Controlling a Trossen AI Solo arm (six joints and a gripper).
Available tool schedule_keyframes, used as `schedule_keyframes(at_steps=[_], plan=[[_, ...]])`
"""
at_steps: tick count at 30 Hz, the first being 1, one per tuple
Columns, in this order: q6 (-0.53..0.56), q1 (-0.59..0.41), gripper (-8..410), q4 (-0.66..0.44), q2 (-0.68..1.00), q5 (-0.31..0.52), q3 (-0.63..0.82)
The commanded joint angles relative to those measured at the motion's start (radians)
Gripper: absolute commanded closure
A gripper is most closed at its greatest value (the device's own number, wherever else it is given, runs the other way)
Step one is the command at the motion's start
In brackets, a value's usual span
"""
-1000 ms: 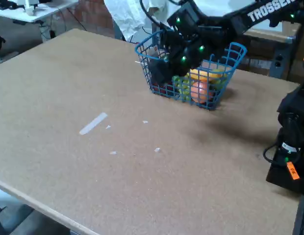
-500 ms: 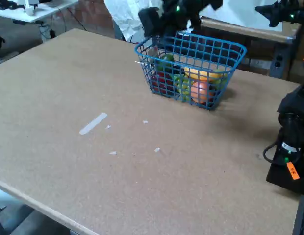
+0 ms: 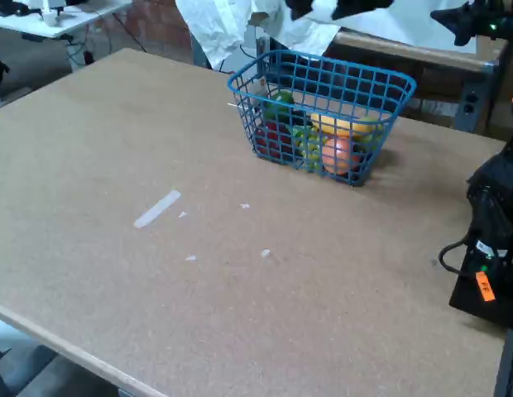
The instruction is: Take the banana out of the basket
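The blue wire-mesh basket [image 3: 403, 82] stands on the brown table at the upper middle of the fixed view. The yellow banana [image 3: 346, 126] lies inside it toward the right, behind an orange-pink round fruit [image 3: 339, 154]. Green and red fruit [image 3: 278, 106] fill the basket's left half. Only a dark piece of the arm [image 3: 339, 7] shows at the top edge, well above the basket. This piece is the gripper's fingertips, and nothing hangs below the arm.
A pale strip of tape [image 3: 157, 208] and a few small scraps lie on the table's middle. The arm's black base with cables [image 3: 491, 240] sits at the right edge. White cloth [image 3: 215, 25] hangs behind the basket.
The arm has lifted out of the basket and risen almost fully out of the top of the picture. The banana and the other fruit remain in the basket.
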Motion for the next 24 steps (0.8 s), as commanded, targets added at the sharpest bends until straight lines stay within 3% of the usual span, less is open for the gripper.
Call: schedule_keyframes(at_steps=[1,11,24], plan=[[-0.013,-0.074,6,-0.021,0.009,-0.020,-0.003],[-0.032,-0.192,2,-0.014,0.107,-0.081,-0.005],[-0.079,-0.215,2,0.061,0.269,-0.100,-0.005]])
